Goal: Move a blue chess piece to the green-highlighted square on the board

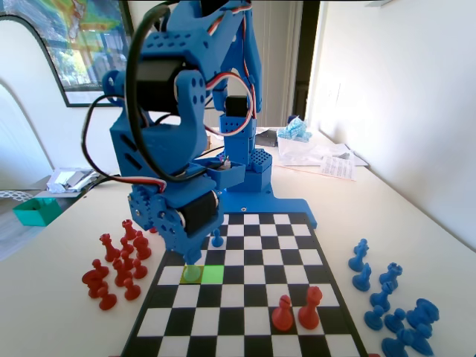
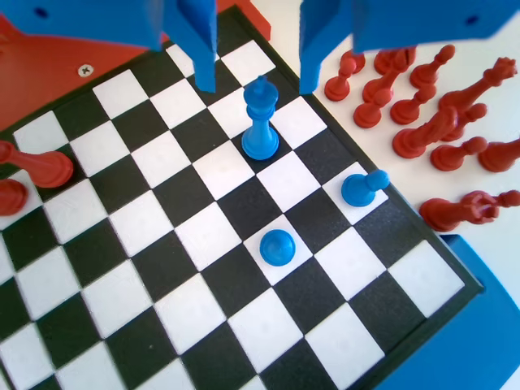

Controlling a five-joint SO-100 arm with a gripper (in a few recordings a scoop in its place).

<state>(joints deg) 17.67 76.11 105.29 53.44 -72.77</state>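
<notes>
- Hand: jaws parted, gripping nothing, straddling a tall blue piece.
- Blue chess piece: glossy, round-headed, upright on a black square.
- Green-highlighted square: near the board's left edge, fixed view.
- Worktop: pale, smooth.

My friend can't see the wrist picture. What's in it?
The robot's open hand hangs over a tall blue chess piece on the board. Two small blue pawns stand nearby, and red pieces lie beside the board.

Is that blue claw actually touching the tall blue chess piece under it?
Apart. In the wrist view the gripper hangs open, its jaws on either side of the tall blue piece, with board showing between each jaw and the piece's crowned head.
</notes>
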